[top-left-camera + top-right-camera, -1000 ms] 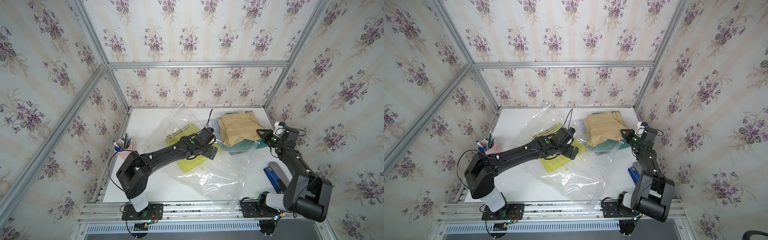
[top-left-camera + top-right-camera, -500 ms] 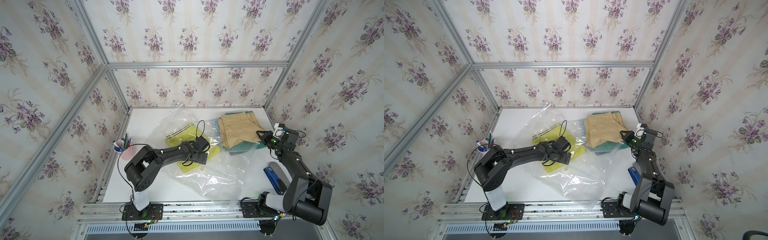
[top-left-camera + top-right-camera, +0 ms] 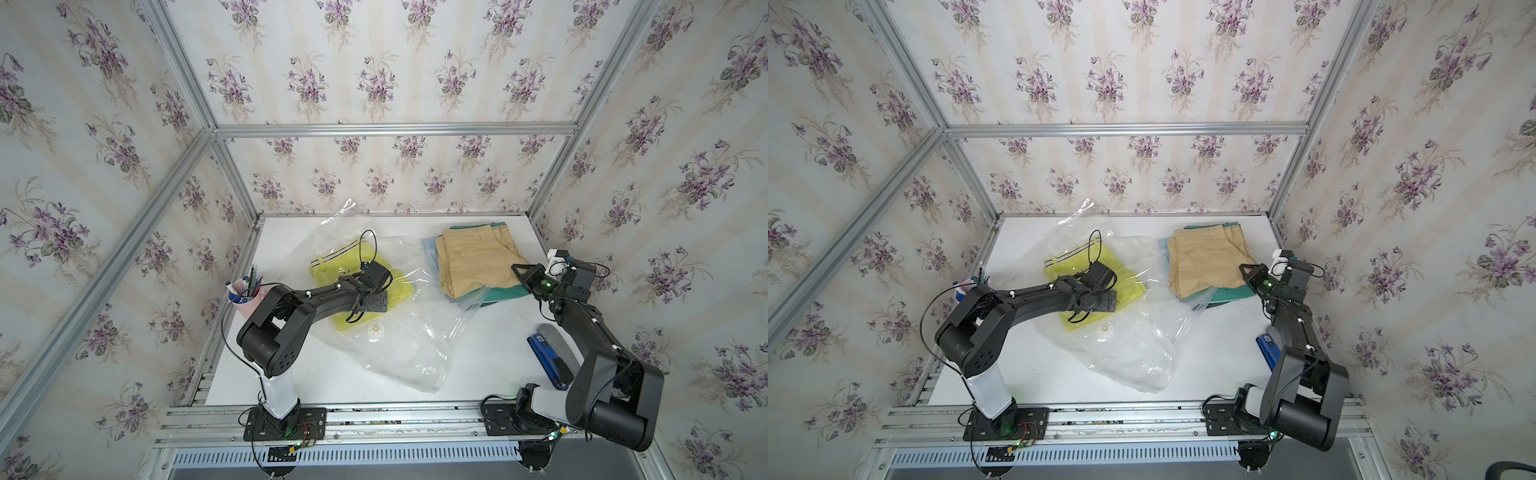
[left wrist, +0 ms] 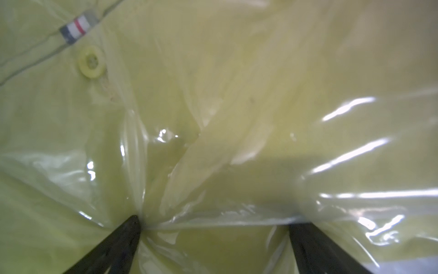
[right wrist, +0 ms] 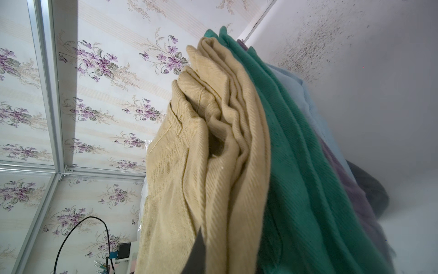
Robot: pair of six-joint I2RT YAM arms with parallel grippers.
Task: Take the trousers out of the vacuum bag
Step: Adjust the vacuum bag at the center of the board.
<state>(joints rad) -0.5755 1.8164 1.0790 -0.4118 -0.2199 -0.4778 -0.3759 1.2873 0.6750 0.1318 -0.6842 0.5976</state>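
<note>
clear crinkled plastic fills the front of the white table [image 3: 490, 345]: the vacuum bag [image 3: 415, 353], its near end flat and empty, its round white valve [image 3: 375, 328] facing up. a blue and black tool [image 3: 548, 365] lies by the right arm's base. just behind the valve the left gripper [image 4: 216, 221] presses on the film, jaws spread wide and holding nothing. under that film lie the yellow trousers [image 3: 345, 266], the only pair seen inside the bag. farther back on the right, the khaki trousers [image 3: 473, 257] top a stack outside the bag, over a teal pair [image 5: 284, 166], a light blue pair [image 5: 298, 95], a purple pair [image 5: 348, 187] and a dark grey pair [image 5: 372, 187]. the right gripper [image 3: 521, 272] sits at the stack's edge, jaws together; whether it pinches anything cannot be told. the likely hazard: closing here would catch film with the cloth, or film alone, so a pull would drag the whole bag. its zip edge [image 3: 471, 299] appears to run under the stack, which such a drag could upset.
</note>
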